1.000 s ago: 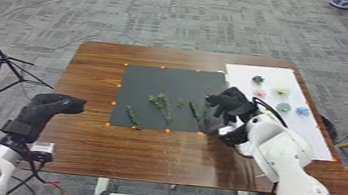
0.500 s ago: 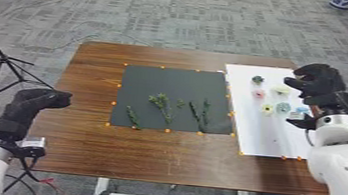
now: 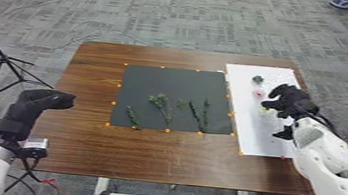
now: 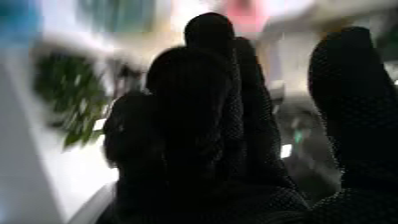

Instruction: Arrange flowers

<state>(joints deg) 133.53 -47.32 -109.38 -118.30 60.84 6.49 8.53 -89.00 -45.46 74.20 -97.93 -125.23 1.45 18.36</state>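
1. Change: right robot hand [image 3: 288, 100] has moved inward from the outer edge of the white sheet [image 3: 258, 137]; now above the flower area. Stems on the black mat [image 3: 167, 80] unchanged.
2. Meaning, judged: picking or adjusting a bloom looks to be the step in hand; arrangement early, blooms and stems still apart. Next move calls for a light closing on one bloom. Risk: brushing its neighbours.
3. Right robot hand state: fingers [image 4: 191, 95] extended, mostly close together, a gap at one side; no pinch seen. Blurred leafy green piece [image 4: 69, 87] beside them; identity uncertain.
4. Left robot hand [image 3: 46, 99]: over the left side of the counter [image 3: 86, 144]; mostly closed.
5. Blooms on the sheet: dark green flower [image 3: 257, 79], pink flower [image 3: 259, 92], yellow flower [image 3: 265, 111] partly hidden by the right robot hand.
6. Green stems [image 3: 161, 103] lie loose on the mat.
7. Containers: blue-and-white vessel [image 3: 342, 2] on the floor; contents cannot be told.
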